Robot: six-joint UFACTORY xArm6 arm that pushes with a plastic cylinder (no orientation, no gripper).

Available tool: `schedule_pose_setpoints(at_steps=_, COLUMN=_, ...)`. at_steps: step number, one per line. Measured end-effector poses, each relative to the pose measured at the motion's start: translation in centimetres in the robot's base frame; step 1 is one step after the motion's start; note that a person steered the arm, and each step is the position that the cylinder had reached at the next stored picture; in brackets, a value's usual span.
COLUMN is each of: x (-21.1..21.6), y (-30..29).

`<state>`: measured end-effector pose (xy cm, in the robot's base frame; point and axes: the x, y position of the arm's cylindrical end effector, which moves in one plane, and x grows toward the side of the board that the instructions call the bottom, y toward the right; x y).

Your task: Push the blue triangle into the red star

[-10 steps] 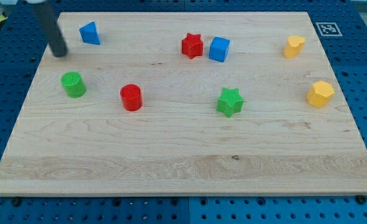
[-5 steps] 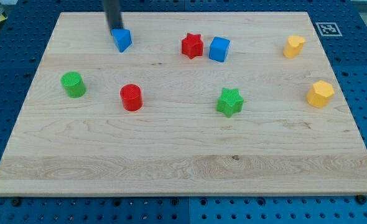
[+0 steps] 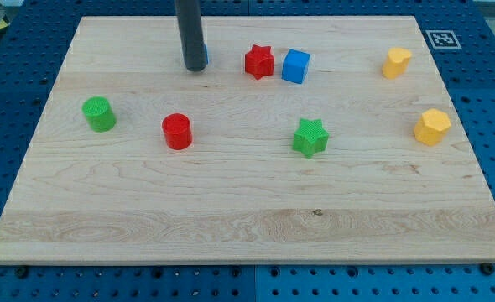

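Nearest on the wooden desk [image 3: 231, 226]: green star [image 3: 310, 137], red cylinder [image 3: 177, 131], green cylinder [image 3: 99, 113], yellow block [image 3: 432, 126]. Farther back: red star [image 3: 259, 61] close to blue cube [image 3: 295, 65], second yellow block [image 3: 396, 62]. Blue triangle [image 3: 204, 55] mostly hidden behind my tip [image 3: 194, 69], left of the red star, apart. No hand fitted, only a rod.

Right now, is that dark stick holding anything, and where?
Nothing is held. My tip only pushes; it hides most of the blue triangle, left of the red star.
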<state>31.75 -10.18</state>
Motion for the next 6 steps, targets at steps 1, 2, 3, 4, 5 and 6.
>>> schedule_pose_setpoints(at_steps=1, x=-0.9, y=-5.4)
schedule_pose_setpoints(at_steps=2, x=-3.5, y=-8.0)
schedule_pose_setpoints(at_steps=3, x=-5.0, y=-6.2)
schedule_pose_setpoints(at_steps=4, x=-3.1, y=-0.5)
schedule_pose_setpoints(at_steps=5, x=-0.5, y=4.8)
schedule_pose_setpoints(at_steps=6, x=0.2, y=7.4)
